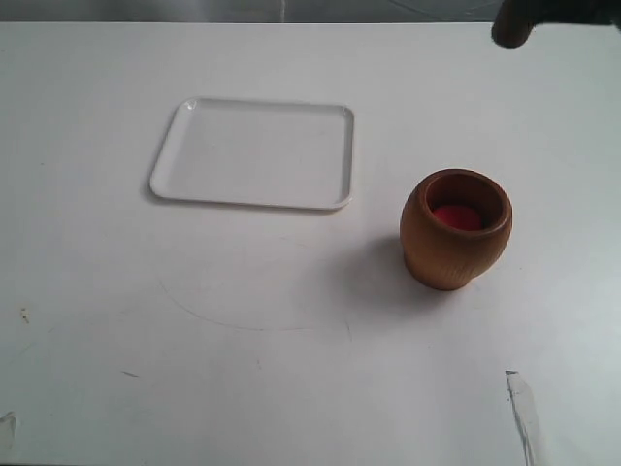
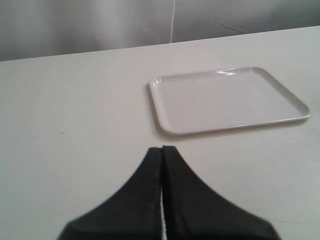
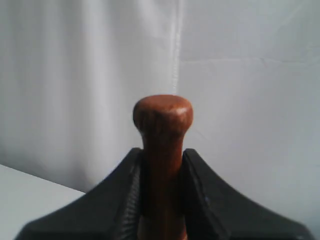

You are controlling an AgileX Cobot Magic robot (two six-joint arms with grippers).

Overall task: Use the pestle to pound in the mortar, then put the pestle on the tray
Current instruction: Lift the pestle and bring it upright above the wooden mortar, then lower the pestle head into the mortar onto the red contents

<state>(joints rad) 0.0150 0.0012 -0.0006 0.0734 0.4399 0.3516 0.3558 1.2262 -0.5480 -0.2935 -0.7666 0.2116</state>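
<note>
The light-brown wooden mortar [image 1: 456, 229] stands upright on the white table, right of centre, its red bottom showing. To its left, farther back, lies the flat white tray [image 1: 254, 152], bare; the left wrist view also shows the tray [image 2: 227, 100]. My right gripper [image 3: 162, 155] is shut on the narrow neck of the reddish-brown pestle [image 3: 162, 120], knob end sticking out past the fingertips. In the exterior view the dark brown end of the pestle shows at the top right edge, well above and behind the mortar. My left gripper [image 2: 162, 149] is shut and holds nothing, hanging in front of the tray.
The white table [image 1: 291, 330] carries faint scuffs and a curved pencil-like mark near its middle. A torn strip of tape [image 1: 521, 408] sits at the front right. A pale curtain backs the scene.
</note>
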